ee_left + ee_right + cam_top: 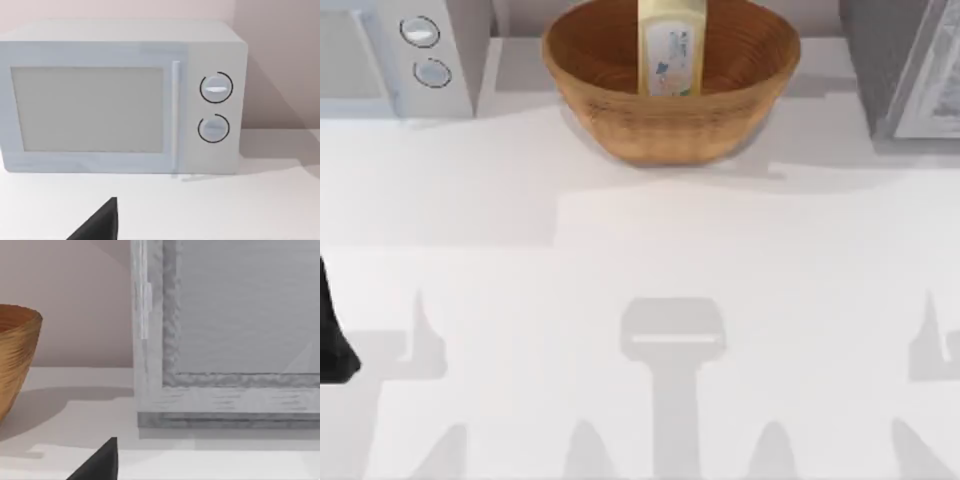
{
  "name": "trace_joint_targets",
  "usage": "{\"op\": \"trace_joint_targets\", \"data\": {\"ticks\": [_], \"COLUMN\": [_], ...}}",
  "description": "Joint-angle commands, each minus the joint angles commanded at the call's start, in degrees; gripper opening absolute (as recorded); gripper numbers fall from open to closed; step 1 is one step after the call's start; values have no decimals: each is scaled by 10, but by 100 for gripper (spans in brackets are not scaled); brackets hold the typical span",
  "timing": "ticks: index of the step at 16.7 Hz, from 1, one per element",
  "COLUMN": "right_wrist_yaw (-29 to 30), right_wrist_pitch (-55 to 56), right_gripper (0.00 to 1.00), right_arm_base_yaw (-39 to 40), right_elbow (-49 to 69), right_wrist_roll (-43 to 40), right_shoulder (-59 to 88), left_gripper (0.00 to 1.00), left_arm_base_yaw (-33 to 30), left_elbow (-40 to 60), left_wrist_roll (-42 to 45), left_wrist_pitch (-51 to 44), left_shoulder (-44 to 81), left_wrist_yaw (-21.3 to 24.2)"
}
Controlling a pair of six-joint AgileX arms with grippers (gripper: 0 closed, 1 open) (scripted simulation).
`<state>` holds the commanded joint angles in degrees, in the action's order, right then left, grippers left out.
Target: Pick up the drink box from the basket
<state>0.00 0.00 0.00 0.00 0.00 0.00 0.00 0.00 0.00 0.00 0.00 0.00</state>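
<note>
Top view: the small pale yellow drink box [672,45] with a white label stands upright inside the large round light-brown wicker basket [620,120] at the white table's [640,260] far edge, well ahead of both arms. The left tool [335,340] sits at the table's left edge; whether it is clenched or released, I cannot tell. A white microwave [125,95] faces it.

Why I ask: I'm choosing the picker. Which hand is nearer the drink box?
Right, probably: the right hand sees the basket holding the drink box; the left hand faces the microwave.
</note>
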Motion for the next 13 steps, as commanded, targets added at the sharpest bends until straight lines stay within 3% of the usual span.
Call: {"op": "trace_joint_targets", "data": {"ticks": [6, 13], "right_wrist_yaw": [0, 0], "right_wrist_pitch": [0, 0], "right_gripper": [100, 100], "right_arm_base_yaw": [0, 0], "right_elbow": [0, 0], "right_wrist_roll": [0, 0], "right_shoulder": [0, 0], "left_gripper": [100, 100], "left_arm_base_yaw": [-20, -113], "left_elbow": [28, 205], "left_wrist_roll": [3, 4], "left_wrist_pitch": [16, 130], "left_shoulder": [57, 348], "left_wrist_yaw": [-15, -100]}}
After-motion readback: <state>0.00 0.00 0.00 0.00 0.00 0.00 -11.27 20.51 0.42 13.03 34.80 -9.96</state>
